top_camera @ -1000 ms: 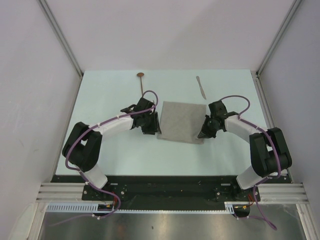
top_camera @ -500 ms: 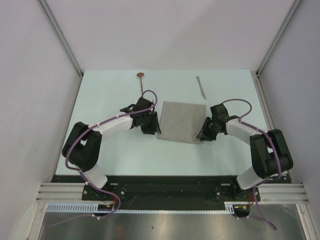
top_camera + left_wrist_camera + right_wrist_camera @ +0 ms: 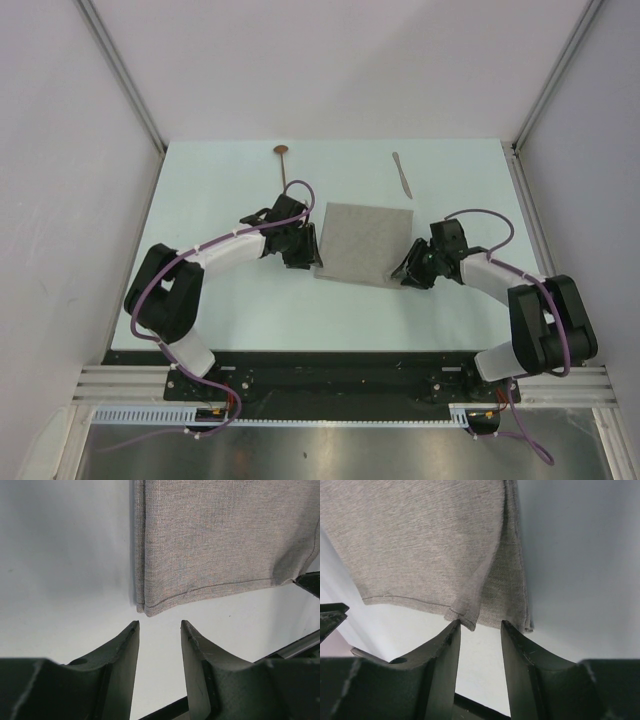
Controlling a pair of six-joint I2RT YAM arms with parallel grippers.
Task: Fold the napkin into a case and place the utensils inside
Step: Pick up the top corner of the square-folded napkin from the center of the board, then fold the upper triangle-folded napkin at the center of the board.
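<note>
Grey-beige napkin (image 3: pixel 365 243) lies folded mid-table, left gripper (image 3: pixel 310 258) and right gripper (image 3: pixel 404 274) open and empty at its near corners; spoon (image 3: pixel 284 160) and knife (image 3: pixel 402 172) lie beyond. Folding seems underway; next likely needs a corner pinch.

qty: 1 napkin (image 3: pixel 365 243), 1 spoon (image 3: pixel 283 152), 1 knife (image 3: pixel 402 172)

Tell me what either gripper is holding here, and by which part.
Nothing is held. The left gripper and the right gripper both have their fingers apart, and the near corners of the napkin lie loose just off the tips, unclamped.
</note>
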